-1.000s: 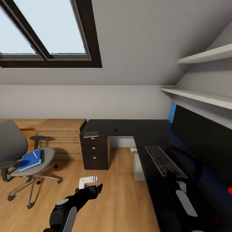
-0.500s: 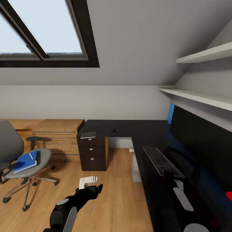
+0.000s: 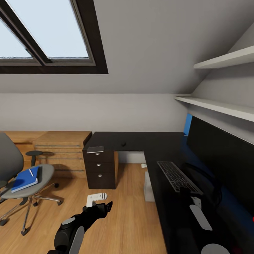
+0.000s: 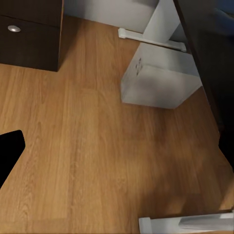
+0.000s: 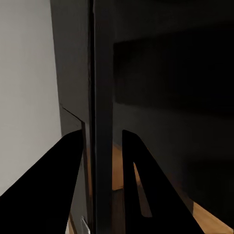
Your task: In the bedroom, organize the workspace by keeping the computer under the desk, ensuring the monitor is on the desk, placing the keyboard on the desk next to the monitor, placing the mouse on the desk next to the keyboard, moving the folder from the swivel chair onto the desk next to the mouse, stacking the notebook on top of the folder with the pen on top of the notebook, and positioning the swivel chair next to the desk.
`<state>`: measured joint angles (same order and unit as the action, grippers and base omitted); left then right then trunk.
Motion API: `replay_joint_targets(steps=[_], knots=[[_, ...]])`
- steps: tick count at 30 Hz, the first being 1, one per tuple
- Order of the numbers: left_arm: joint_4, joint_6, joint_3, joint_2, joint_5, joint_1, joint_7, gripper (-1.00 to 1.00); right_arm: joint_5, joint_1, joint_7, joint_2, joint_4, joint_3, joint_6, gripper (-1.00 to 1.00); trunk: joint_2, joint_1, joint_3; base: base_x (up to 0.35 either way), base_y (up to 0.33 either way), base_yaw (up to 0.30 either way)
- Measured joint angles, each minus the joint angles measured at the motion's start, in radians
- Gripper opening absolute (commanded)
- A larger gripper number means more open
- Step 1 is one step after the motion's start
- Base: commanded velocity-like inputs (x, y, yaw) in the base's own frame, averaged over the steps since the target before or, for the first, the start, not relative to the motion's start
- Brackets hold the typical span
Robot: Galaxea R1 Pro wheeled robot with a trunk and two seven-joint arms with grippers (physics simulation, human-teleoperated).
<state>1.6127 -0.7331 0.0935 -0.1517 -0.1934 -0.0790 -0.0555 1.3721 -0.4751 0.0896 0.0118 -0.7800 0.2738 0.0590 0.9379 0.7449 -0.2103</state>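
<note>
Head view: blue folder (image 3: 24,180) on swivel chair (image 3: 21,176) (left tool (image 3: 100,201) state unclear).

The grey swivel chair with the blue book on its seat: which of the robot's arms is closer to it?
Left. The left end effector hangs over the wooden floor, apart from the grey swivel chair. The right end effector is over the black desk, farther away.

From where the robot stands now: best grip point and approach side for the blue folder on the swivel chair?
Take the blue folder by its long edge that faces the room, coming in low from the chair's open front. It lies flat on the seat, the backrest blocks the far side, and a pen rests on top, so a pinch from above would likely disturb it.
</note>
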Motion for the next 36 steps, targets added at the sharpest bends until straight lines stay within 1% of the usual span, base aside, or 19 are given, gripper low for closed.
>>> replay_joint_targets(steps=[5,8,27,36], knots=[[0.000,0.000,0.000,0.000,0.001,0.000,0.000,1.00,0.000,0.000,0.001,0.000,0.001,0.001,0.064,-1.00,0.000,0.000,0.000,0.013,-0.002,0.000],[-0.001,0.000,0.000,0.000,0.001,0.000,0.000,1.00,0.001,-0.001,0.000,0.000,0.001,0.000,0.079,-1.00,0.000,0.000,0.000,0.002,0.000,0.000],[-0.002,0.000,0.000,0.000,0.000,0.000,0.000,1.00,0.002,-0.001,0.001,0.001,0.001,-0.001,0.086,-1.00,0.000,0.000,0.000,0.001,0.001,0.000],[-0.002,0.000,0.000,0.000,0.000,0.000,0.000,1.00,0.003,-0.001,0.001,0.001,0.001,-0.002,0.084,-1.00,0.000,0.000,0.000,0.100,0.070,0.000]])
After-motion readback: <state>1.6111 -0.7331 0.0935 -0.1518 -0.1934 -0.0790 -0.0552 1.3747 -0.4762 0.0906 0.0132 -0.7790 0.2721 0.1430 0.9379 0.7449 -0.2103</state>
